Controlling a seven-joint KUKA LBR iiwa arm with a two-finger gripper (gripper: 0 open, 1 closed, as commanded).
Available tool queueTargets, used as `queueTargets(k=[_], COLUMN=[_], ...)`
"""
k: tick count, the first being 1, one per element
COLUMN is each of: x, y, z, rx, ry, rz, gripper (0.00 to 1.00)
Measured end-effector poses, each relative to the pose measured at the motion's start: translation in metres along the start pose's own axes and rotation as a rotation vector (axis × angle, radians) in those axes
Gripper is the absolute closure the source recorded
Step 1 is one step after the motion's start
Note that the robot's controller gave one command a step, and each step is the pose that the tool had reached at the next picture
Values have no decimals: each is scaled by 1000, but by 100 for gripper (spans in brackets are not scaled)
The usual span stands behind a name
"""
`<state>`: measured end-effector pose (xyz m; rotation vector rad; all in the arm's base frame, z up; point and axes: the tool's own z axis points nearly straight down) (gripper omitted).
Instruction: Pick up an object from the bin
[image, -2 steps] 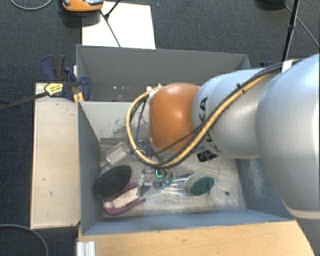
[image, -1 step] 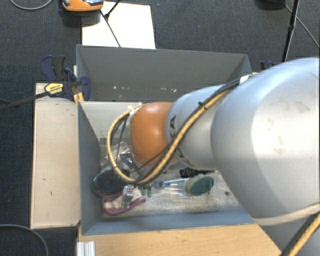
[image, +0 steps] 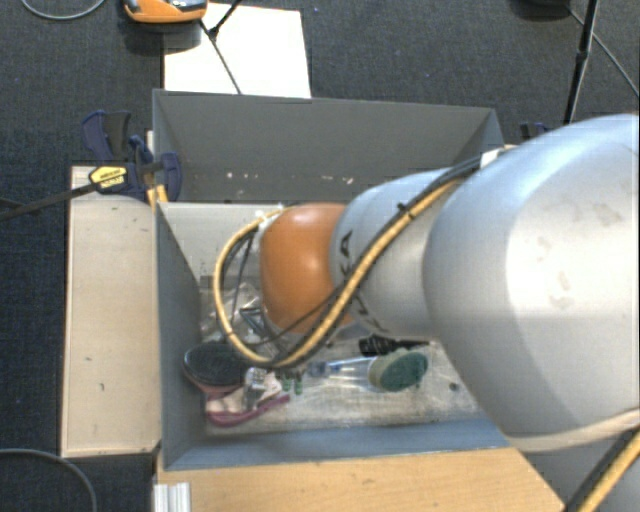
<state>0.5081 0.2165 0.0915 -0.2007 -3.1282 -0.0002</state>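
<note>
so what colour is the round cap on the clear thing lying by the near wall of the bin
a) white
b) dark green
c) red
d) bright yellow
b: the round cap at the end of the clear plastic item on the floor of the bin is dark green.

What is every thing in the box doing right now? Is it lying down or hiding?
black round thing: lying on the floor, front left.
pink and maroon thing: lying flat against the front wall, beside the black one.
clear tube with a green end: lying on its side, partly hidden under the arm.
arm: reaching down into the bin's left half.
bin: open on top.
</note>
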Motion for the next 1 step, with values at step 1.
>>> queueTargets(k=[1], x=[-6], y=[21], z=[-110], rx=[-6], ry=[-14], rz=[0], gripper=[100])
